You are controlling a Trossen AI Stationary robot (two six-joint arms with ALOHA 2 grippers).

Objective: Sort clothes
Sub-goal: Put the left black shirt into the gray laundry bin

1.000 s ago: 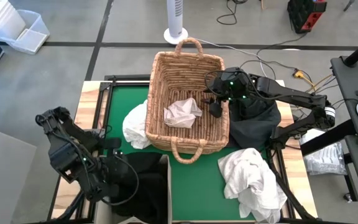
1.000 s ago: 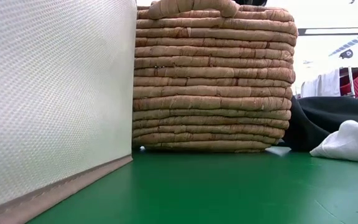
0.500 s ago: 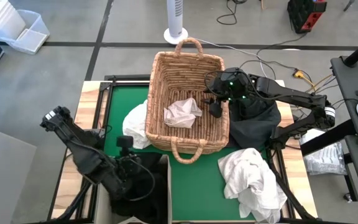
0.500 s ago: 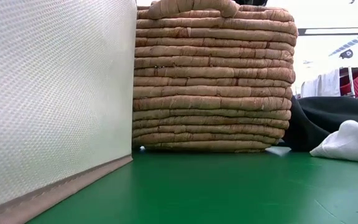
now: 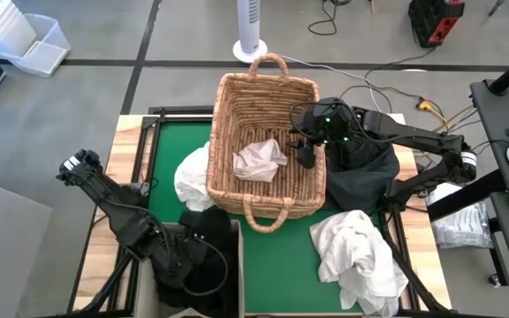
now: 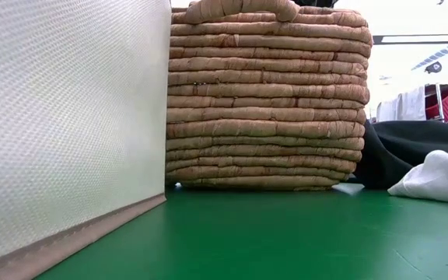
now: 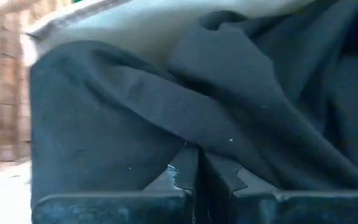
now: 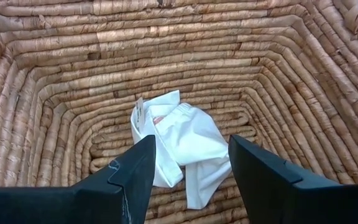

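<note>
In the beige fabric bin [image 5: 234, 265] at the table's near edge lies a black garment [image 5: 206, 265]. My left gripper [image 5: 191, 254] is down in the bin, shut, its tips against that cloth [image 7: 166, 99]. The tan wicker basket [image 5: 268, 88] stands in the middle and holds one white garment [image 5: 260, 161]. My right gripper [image 5: 306, 155] hangs open over the basket's right side; in its wrist view the gripper [image 8: 191, 180] stands above the white garment [image 8: 179, 140] without touching it. My left gripper has its shut fingertips [image 7: 185, 171] against a fold of the black garment [image 7: 229, 134] inside the bin, coming down at a slant from the table's left. Whether any cloth is caught between the fingers I cannot tell.
A white garment [image 5: 193, 179] lies against the basket's left side. A dark garment [image 5: 365, 172] is heaped to the basket's right, with a white pile [image 5: 360, 254] nearer the front edge. In the low view the bin wall [image 6: 68, 117] and basket [image 6: 267, 101] stand close together.
My left arm has come down, lowering its gripper into the bin. The black cloth, which lay inside the bin, now bulges over the bin's back rim. My right arm has kept still.
</note>
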